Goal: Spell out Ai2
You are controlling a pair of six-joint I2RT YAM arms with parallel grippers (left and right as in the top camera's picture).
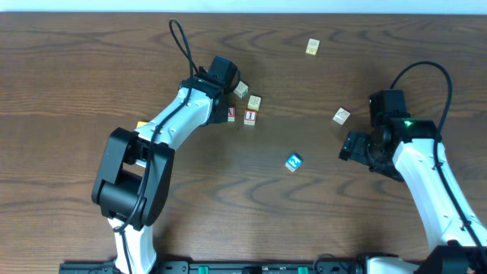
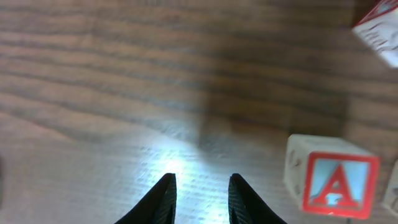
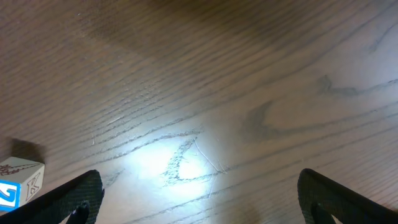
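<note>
A red letter A block (image 1: 232, 114) and a red letter I block (image 1: 249, 116) stand side by side on the table. The A block also shows in the left wrist view (image 2: 333, 183), right of my fingers. My left gripper (image 1: 224, 95) (image 2: 202, 190) hangs just left of the A block, its fingers a little apart with nothing between them. The blue 2 block (image 1: 294, 162) lies alone mid-table and shows at the left edge of the right wrist view (image 3: 13, 183). My right gripper (image 1: 347, 146) (image 3: 199, 193) is wide open and empty, to the right of the 2 block.
Two more blocks (image 1: 254, 101) (image 1: 241, 89) sit just behind the A and I. Loose blocks (image 1: 342, 116) lie at the back (image 1: 313, 47) and near the right arm. A yellow piece (image 1: 142, 124) peeks from behind the left arm.
</note>
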